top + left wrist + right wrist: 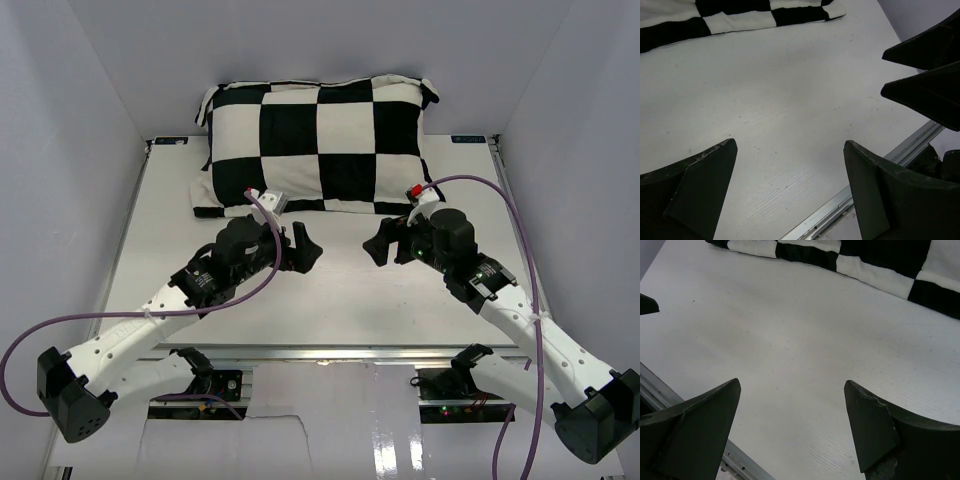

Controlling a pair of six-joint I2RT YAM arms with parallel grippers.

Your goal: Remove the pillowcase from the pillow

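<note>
Left jaws: released and standing wide, with nothing between them. Only bare desk (790,100) shows in the gap.

Right jaws: also released and empty.

Position: both sets sit on the near side of the pillowcase (320,145), apart from its fabric. They face one another across a gap level with its middle. The left arm (200,285) reaches in from the pillowcase's near left, the right arm (490,285) from its near right.

Pillowcase: black-and-white checked, plump, lying on the desk at the far end close to the back wall. Its near edge crosses the top of both wrist views.

Pillow: inside the pillowcase and covered as far as can be seen. Whether the pale strip at the pillowcase's near-left corner is pillow or cover cannot be told.

Other: a purple cable (500,190) loops from the right arm on the pillowcase's near right.
</note>
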